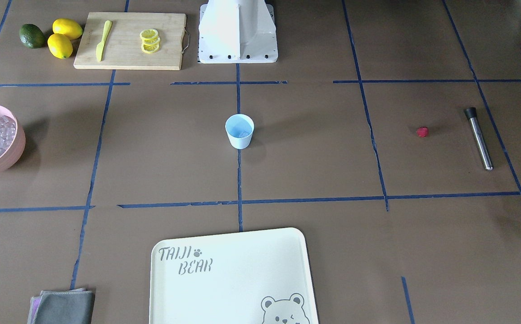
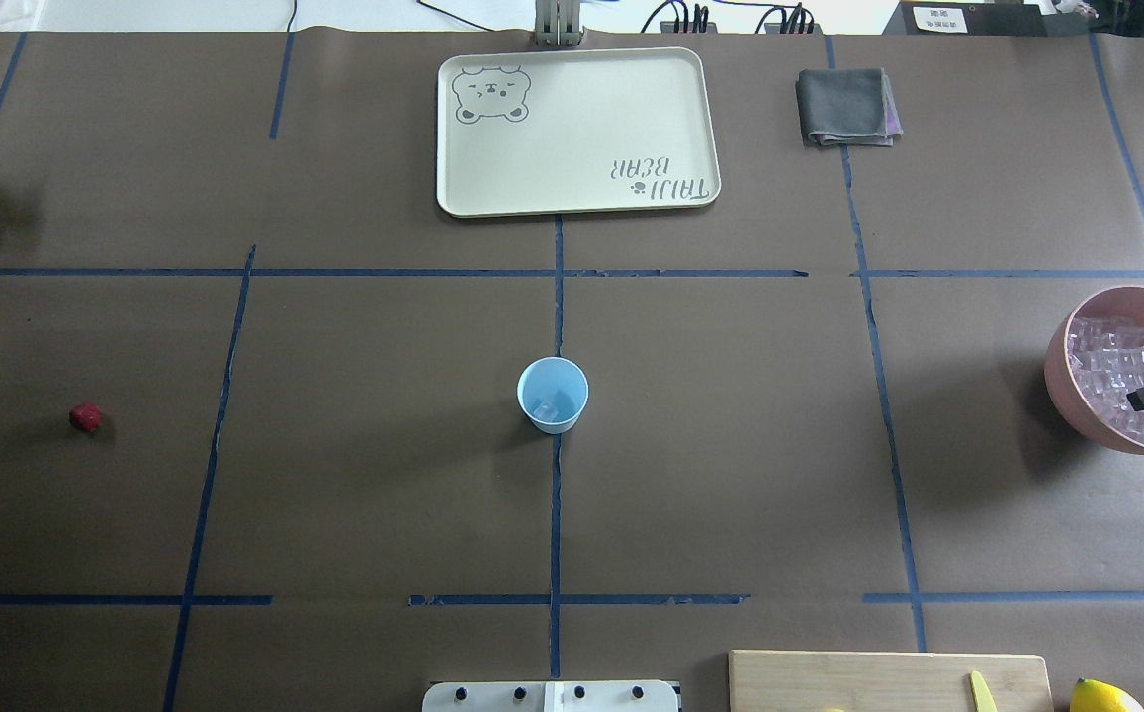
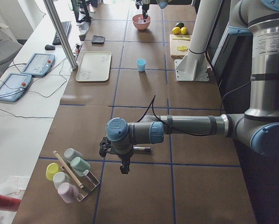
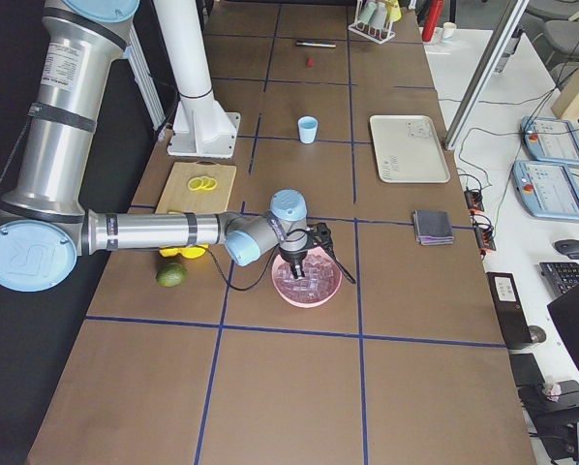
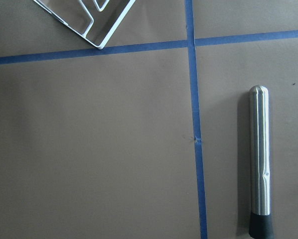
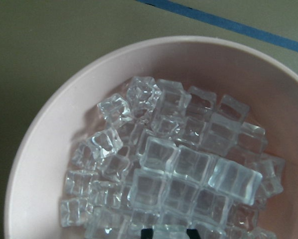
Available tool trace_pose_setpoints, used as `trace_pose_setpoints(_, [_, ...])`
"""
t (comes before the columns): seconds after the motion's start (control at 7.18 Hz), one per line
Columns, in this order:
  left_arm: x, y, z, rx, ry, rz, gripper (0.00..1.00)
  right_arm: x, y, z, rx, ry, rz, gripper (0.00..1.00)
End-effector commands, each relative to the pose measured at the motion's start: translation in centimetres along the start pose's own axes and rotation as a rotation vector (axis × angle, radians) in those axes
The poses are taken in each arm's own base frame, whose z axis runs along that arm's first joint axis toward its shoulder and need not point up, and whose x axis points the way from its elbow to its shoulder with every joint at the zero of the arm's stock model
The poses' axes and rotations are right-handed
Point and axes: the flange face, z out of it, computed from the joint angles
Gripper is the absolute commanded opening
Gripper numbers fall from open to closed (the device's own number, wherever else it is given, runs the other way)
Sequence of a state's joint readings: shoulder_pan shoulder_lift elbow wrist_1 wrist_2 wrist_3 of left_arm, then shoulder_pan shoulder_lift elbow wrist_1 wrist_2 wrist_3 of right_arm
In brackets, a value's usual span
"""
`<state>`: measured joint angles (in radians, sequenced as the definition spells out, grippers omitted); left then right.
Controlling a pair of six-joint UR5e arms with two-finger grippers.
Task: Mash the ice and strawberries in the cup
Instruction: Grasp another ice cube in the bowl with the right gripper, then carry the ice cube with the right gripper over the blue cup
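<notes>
Right gripper (image 6: 169, 233) first: its tips are down in the ice (image 6: 189, 169), a little apart with a cube between them, but honestly I can't tell if it's squeezing that cube or just straddling it. The heap sits in one pink bowl (image 6: 44, 149) toward the table's right end, way too many cubes to count exactly, dozens easily. I'd bet they're hard, light and slick, so pinch one squarely across two flat faces or it'll squirt out. Moving outward, one cup (image 1: 239, 140) stands upright dead centre of the table, well apart from everything, with what looks like one cube, maybe two, already inside. It looks light and tippy, so it probably wants steadying by its wall once the mashing starts. Over near the left end there's a single strawberry (image 1: 422, 132), small, round and likely soft, so grip it gently across the middle. Just beyond it lies one steel muddler (image 5: 261, 164), with the left gripper (image 3: 123, 167) hanging above it; open or closed, can't tell.
</notes>
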<state>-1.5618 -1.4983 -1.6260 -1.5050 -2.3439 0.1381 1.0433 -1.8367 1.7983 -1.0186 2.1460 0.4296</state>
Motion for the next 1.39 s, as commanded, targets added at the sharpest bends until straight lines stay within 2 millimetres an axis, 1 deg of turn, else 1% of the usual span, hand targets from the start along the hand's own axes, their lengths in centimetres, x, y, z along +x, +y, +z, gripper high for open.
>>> trace_pose_setpoints(0.0, [0.0, 0.1, 0.0, -0.001, 0.0, -0.001, 1.0, -0.8, -0.3, -0.9, 0.012, -0.01, -0.008, 0.01])
trace_pose_setpoints(0.14, [0.0, 0.1, 0.1, -0.002, 0.002, -0.002, 1.0, -2.0, -0.9, -3.1, 0.026, -0.031, -0.005, 0.0])
trace_pose_setpoints(0.28, [0.0, 0.1, 0.1, -0.002, 0.002, -0.002, 1.0, -3.6, -2.0, -6.3, 0.022, -0.041, 0.024, 0.0])
trace_pose_setpoints(0.42, [0.0, 0.1, 0.1, -0.003, 0.002, -0.003, 1.0, -7.2, -4.0, -10.4, 0.021, -0.037, 0.033, 0.0])
trace_pose_setpoints(0.56, [0.0, 0.1, 0.1, -0.003, 0.002, -0.003, 1.0, -10.6, -6.4, -14.0, 0.018, -0.034, 0.046, 0.0])
trace_pose_setpoints(0.7, [0.0, 0.1, 0.1, -0.004, 0.002, -0.004, 1.0, -13.6, -8.7, -16.8, 0.025, -0.037, 0.042, 0.0])
trace_pose_setpoints(0.84, [0.0, 0.1, 0.1, -0.005, 0.002, -0.005, 1.0, -16.8, -11.7, -18.8, 0.041, -0.049, 0.064, 0.0])
trace_pose_setpoints(0.97, [0.0, 0.2, 0.1, -0.005, 0.002, -0.005, 1.0, -22.3, -13.4, -18.6, 0.047, -0.077, 0.142, 0.0])
trace_pose_setpoints(1.11, [0.0, 0.1, 0.0, -0.001, 0.002, -0.001, 1.0, -28.0, -14.3, -17.6, 0.055, -0.077, 0.167, 0.0])
trace_pose_setpoints(1.25, [0.0, 0.0, 0.0, 0.0, 0.0, 0.0, 1.0, -33.6, -15.5, -17.5, 0.035, -0.065, 0.185, 0.0])
